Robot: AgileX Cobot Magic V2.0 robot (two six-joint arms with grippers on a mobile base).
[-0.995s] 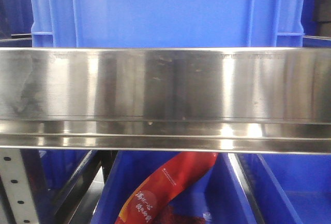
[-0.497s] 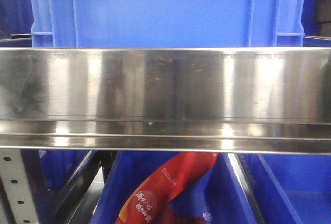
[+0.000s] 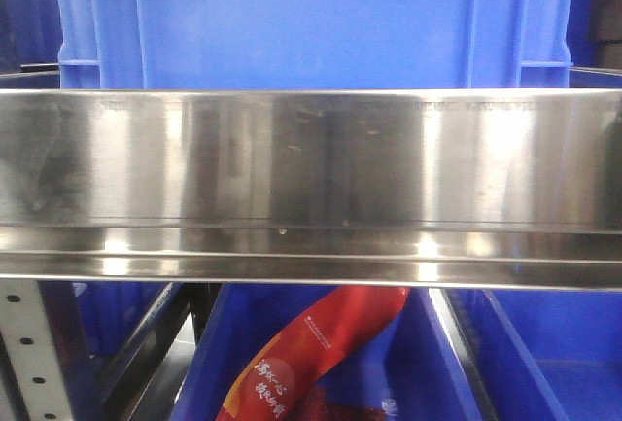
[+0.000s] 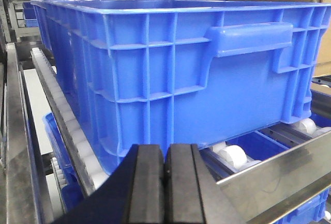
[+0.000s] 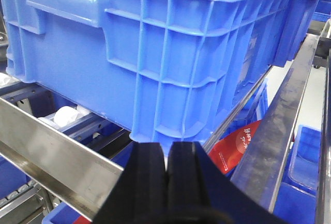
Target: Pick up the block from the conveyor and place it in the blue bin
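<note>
Shelving fills every view: a steel rail (image 3: 311, 188) is stretched across the front camera, with a blue bin (image 3: 311, 22) parked on white rollers (image 4: 232, 157) just behind its front edge. Lower bins are seen under the rail, one with a red packet (image 3: 311, 353) inside. Left gripper (image 4: 164, 182) and right gripper (image 5: 166, 182) are both clenched on nothing. No block can be seen.

right hand (image 5: 166, 175) pads pressed together, empty | blue bin (image 5: 155, 53) at 12 o'clock | red packet (image 5: 235, 144) at 3 o'clock
</note>
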